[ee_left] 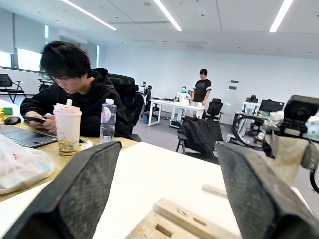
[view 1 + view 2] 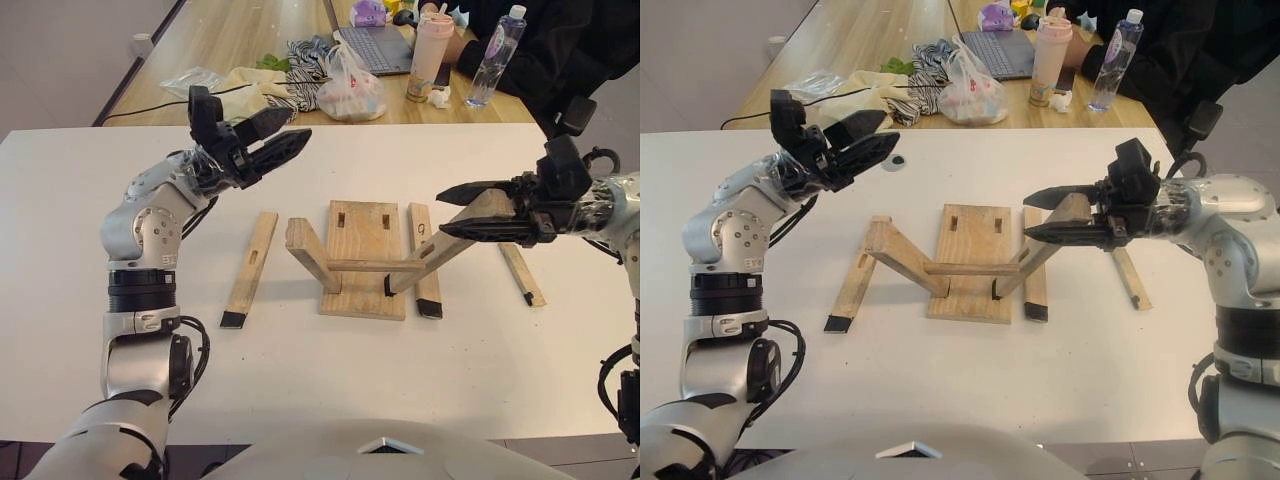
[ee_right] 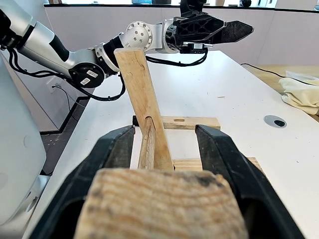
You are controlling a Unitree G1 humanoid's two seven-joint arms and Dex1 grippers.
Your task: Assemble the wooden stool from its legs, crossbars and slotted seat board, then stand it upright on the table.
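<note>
**Stool part-built: one leg pair joined, seat fitted to it**

The seat board (image 2: 360,222) lies flat mid-bench (image 2: 80,250), with its long axis running near to far and its slots toward the far edge. The right gripper (image 2: 441,212) has its fingers clamped on one leg of the leg frame (image 2: 370,266). The frame's crossbar runs left to right over the board, its left end in the left leg's slot. The left gripper (image 2: 298,124) hovers with fingers apart toward the far-left corner. Two loose legs (image 2: 251,268) and a spare crossbar (image 2: 522,275) lie flat, unfitted.
</note>
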